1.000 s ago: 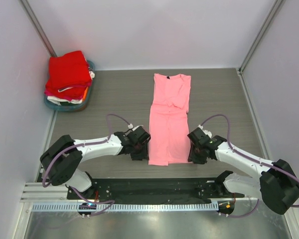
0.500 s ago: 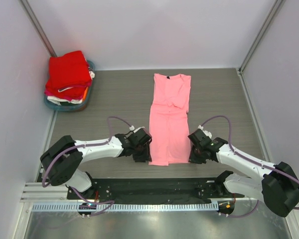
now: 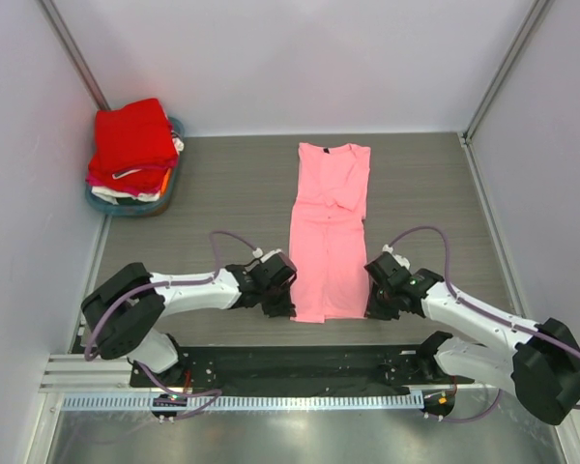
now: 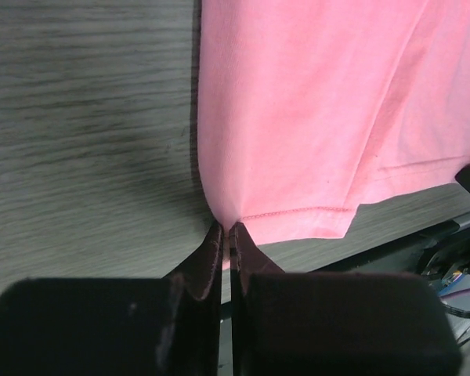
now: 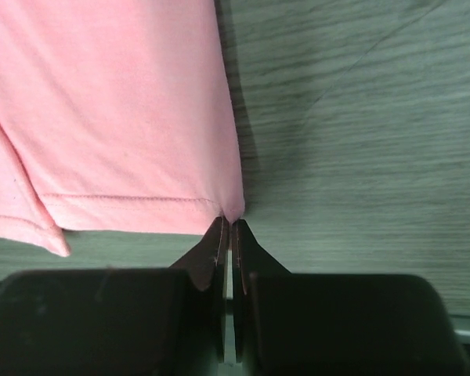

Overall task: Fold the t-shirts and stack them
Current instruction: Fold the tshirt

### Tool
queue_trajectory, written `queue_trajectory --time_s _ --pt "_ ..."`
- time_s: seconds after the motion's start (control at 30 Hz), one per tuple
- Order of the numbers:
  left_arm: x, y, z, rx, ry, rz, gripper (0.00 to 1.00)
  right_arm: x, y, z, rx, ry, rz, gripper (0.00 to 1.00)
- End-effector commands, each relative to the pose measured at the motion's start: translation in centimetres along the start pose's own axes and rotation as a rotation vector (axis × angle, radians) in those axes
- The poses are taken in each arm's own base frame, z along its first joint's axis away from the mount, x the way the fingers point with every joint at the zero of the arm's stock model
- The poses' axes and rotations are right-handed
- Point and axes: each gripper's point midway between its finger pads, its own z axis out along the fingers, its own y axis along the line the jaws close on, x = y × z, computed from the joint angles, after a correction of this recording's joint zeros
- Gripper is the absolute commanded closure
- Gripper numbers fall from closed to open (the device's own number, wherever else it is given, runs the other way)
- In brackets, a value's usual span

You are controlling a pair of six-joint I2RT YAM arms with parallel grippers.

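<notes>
Gripping the near hem looks to be the step you are working on, ahead of folding the shirt over toward its neck.

Going from the left, the stack [image 3: 130, 145] of folded shirts, red on top, is sitting in the tray [image 3: 159, 205] at the far left corner of the table [image 3: 222, 184], well apart from both arms. Your left gripper [image 3: 280, 304] is resting low at the near left corner of the pink shirt [image 3: 329, 232], its jaws pressing together on that hem corner. The shirt is lying flat mid-table as a narrow strip, with its neck at the far end and its hem toward you. Your right gripper [image 3: 375, 304] is sitting at the near right corner, its jaws likewise pressing together on the cloth.

As I judge it, the next move is asking you to lift both corners evenly and carry them toward the neck, keeping the hem taut so it is not sagging or twisting.

The overhead view is giving you the whole layout, including the stack and the neck end, but the gripper bodies are hiding the fingertips there. The wrist views are showing the bite. On the left, a sliver of pink is showing between the fingers. On the right, only the very corner is meeting the tips. How much cloth is sitting inside either pinch, I cannot tell.
</notes>
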Motion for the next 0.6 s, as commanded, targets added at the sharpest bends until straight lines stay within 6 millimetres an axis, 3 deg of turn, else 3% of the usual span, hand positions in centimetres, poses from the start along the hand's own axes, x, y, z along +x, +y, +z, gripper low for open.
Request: queue_trajectory --time_s 0.0,0.17,0.27,0.43,0.57 --pt "0.2 -0.5 -1.4 0.042 -0.014 -0.004 1.0 0.5 0.8 -1.5 -0.049 0.011 0.008 0.99" --pt "1.3 -1.2 -3.9 0.077 0.023 0.009 1.0 1.0 1.2 -4.4 -0.074 0.033 0.009 0.99" --pt "1.2 -2.1 -5.4 0.115 0.025 0.015 1.0 0.3 1.9 -6.4 -0.101 0.012 0.009 0.99" --pt "0.0 -3.5 -6.8 0.151 0.003 0.022 1.0 -2.5 3.6 -9.3 -0.17 -0.109 0.043 0.99" --pt "-3.0 -4.5 -7.6 0.209 -0.029 -0.03 1.0 -5.1 4.4 -10.2 -0.173 -0.216 0.064 0.99"
